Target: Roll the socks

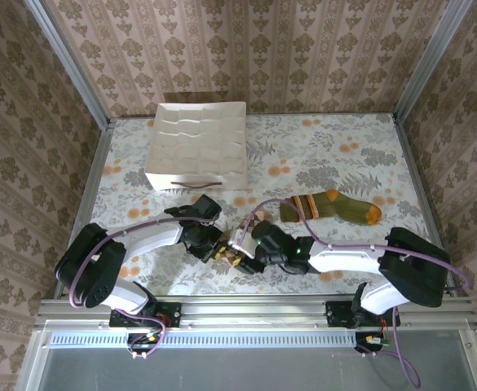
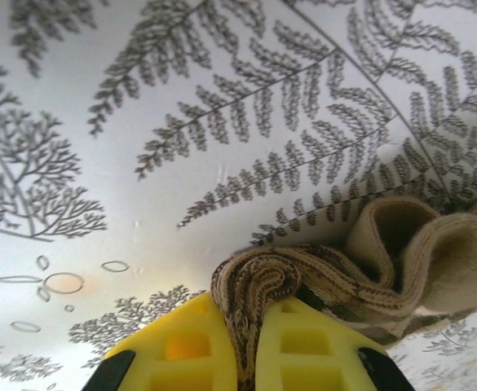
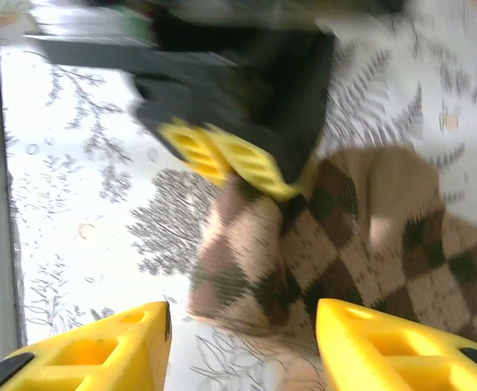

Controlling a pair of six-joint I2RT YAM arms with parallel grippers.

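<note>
At the near middle of the worktop (image 1: 320, 155), which is covered in a fern and flower print, the two grippers are brought close together over a bunched argyle sock (image 3: 368, 252). The left gripper (image 2: 250, 318) is closed on a fold of this tan-and-brown sock. In the left wrist view the knitted fabric is pinched tight between the yellow fingers (image 2: 209, 334). The rest of the sock is seen humped up in loose folds just beyond them, to the right, on the worktop.

The right gripper (image 3: 242, 330) is held with its jaws apart at a middling width, and nothing is gripped between them. In the right wrist view, which is blurred, the bunched end of the argyle sock is seen lying beyond the gap between its fingers, and the left gripper is seen set on the sock's far edge.

Farther back and to the right, well apart from both grippers, a green sock (image 1: 336, 208) with an orange toe and a striped cuff is laid flat on the worktop, its cuff to the left. At the far left of the worktop a white gridded tray (image 1: 197, 147) is set.
</note>
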